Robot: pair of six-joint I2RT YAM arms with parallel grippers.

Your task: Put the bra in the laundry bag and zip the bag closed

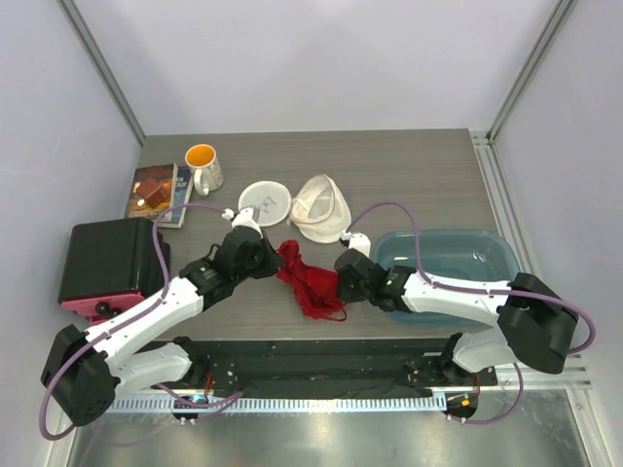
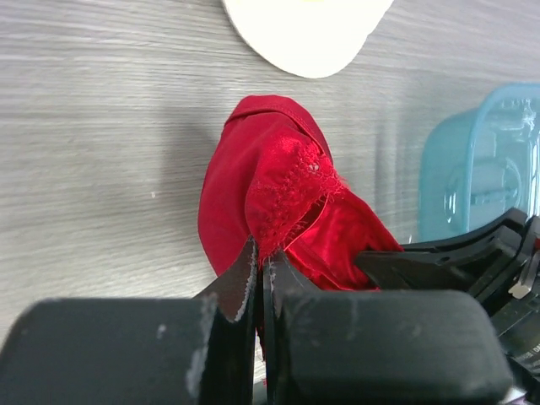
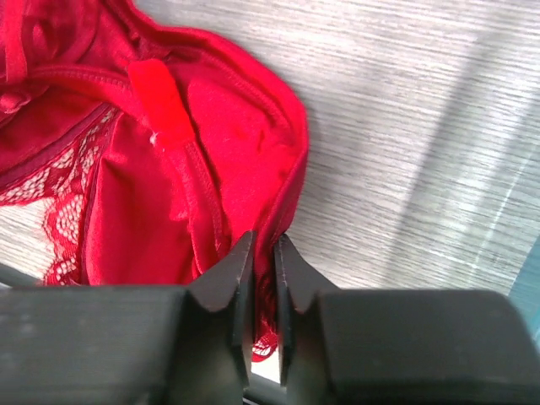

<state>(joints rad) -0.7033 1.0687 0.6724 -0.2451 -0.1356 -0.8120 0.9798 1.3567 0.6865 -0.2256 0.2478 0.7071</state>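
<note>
The red lace bra (image 1: 307, 280) lies bunched on the table between my two grippers. My left gripper (image 1: 275, 255) is shut on its left edge; the left wrist view shows the jaws pinching red lace (image 2: 283, 194). My right gripper (image 1: 338, 282) is shut on the bra's right edge, with red fabric (image 3: 211, 143) between the jaws. The white mesh laundry bag (image 1: 321, 207) lies open just beyond the bra, its tan rim up. Its flat round face (image 1: 265, 201) lies to its left, and its edge shows at the top of the left wrist view (image 2: 308, 34).
A teal plastic basin (image 1: 450, 255) sits to the right, under my right arm. A white mug with an orange inside (image 1: 202, 165) and a book (image 1: 156, 192) are at the back left. A black and red box (image 1: 105, 263) stands at the left edge.
</note>
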